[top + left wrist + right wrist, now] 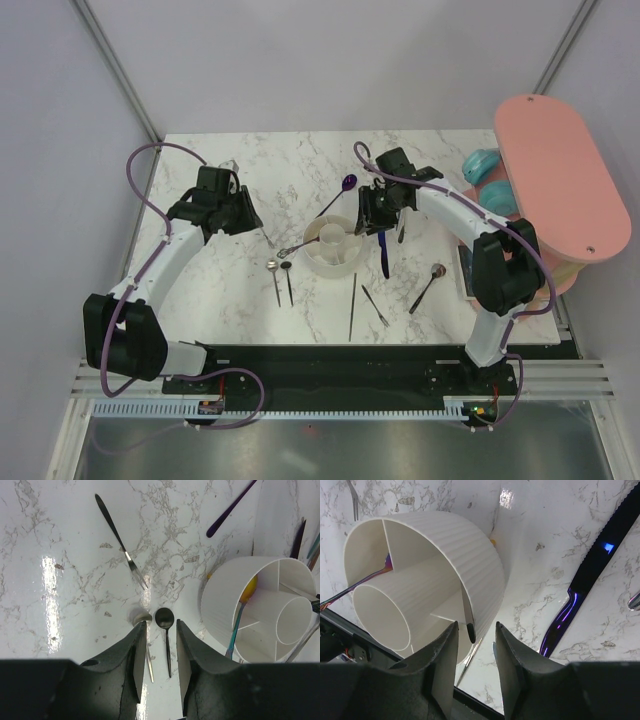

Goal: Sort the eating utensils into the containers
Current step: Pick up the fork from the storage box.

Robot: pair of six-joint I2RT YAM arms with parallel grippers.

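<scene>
Right end effector (475,630) hangs over white holder (470,565), dark knife (590,572) beside.

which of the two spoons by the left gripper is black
The black spoon is the right one in the left wrist view, nearer the white holder; the silver spoon lies just left of it.

Table (60,540): white marble-pattern top, smooth, high gloss, with a bright glare streak. Holder (470,555): white plastic, matt; outer wall finely ribbed, inner walls smooth. Black spoon (165,617): matt black finish. Silver spoon (140,616): metal, dull satin. Fork (122,544): matt black handle, bare shiny metal tines. Knife (590,575): dark, mirror-glossy, blue-purple sheen. Left fingers (125,670): black, matt, plastic-looking. Pink board (560,180): smooth, matt.
</scene>
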